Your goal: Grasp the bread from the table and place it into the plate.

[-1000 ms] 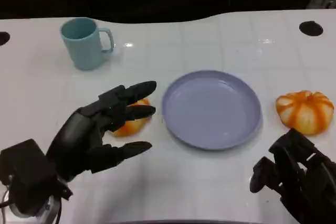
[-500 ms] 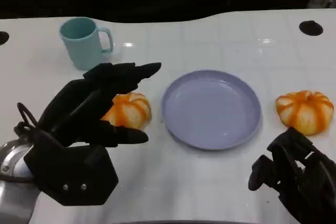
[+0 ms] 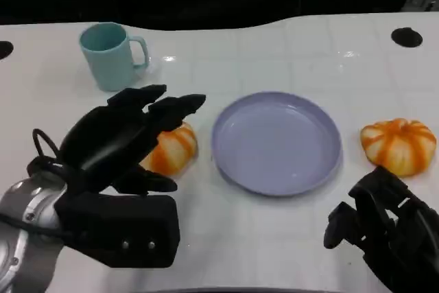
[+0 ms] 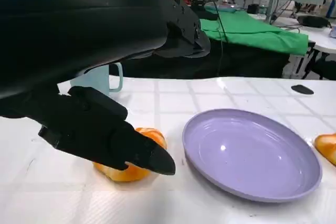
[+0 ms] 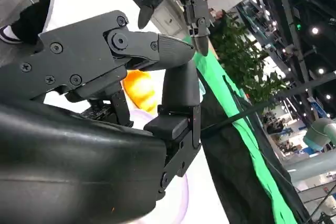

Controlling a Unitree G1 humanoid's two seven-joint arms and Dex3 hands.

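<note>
An orange, ridged bread (image 3: 173,149) lies on the white table just left of the lilac plate (image 3: 276,142), which holds nothing. My left hand (image 3: 127,145) hovers over the bread with fingers spread, hiding its left part. In the left wrist view the thumb (image 4: 113,140) lies in front of the bread (image 4: 150,136) and the other fingers arch above it, not closed on it; the plate (image 4: 252,153) is beside them. My right hand (image 3: 387,238) hovers above the table's near right edge, fingers curled in, holding nothing.
A second orange bread (image 3: 399,143) sits to the right of the plate. A teal mug (image 3: 110,55) stands at the back left, behind my left hand. A dark round hole (image 3: 406,36) marks the far right of the table.
My left hand has turned over the bread and sunk lower, now covering more of it. The right hand, plate and mug have not moved.
</note>
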